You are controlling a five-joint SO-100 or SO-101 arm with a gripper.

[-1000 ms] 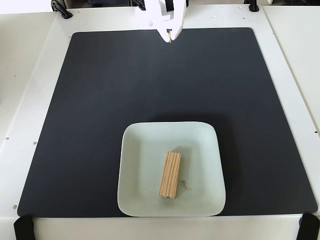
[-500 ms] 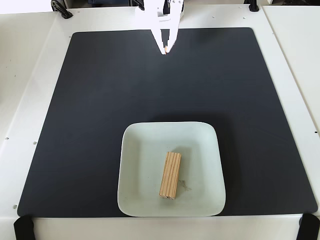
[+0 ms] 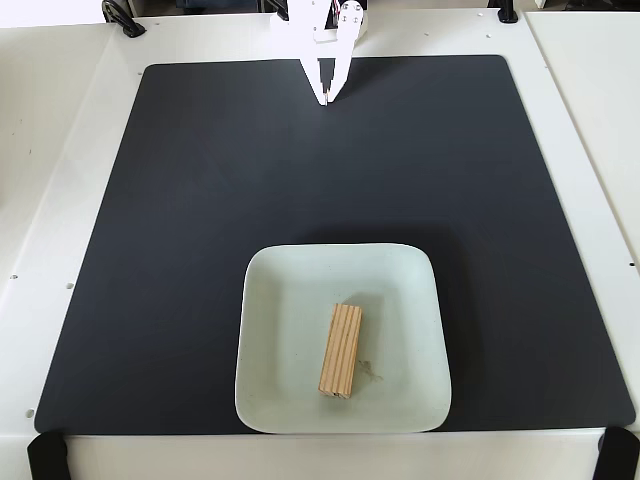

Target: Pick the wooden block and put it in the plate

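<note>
wooden block [image 3: 341, 351] lies flat inside the plate [image 3: 270, 300], near centre, free of the rim, so placement looks done. gripper [image 3: 327, 97] sits well apart at the mat's [image 3: 200, 200] far edge, fingers together, holding nothing.

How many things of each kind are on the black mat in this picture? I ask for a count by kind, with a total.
Wooden block: 1, lying inside the plate
Plate: 1
Total: 2
The gripper hangs at the black mat's far edge, holding nothing.
</note>
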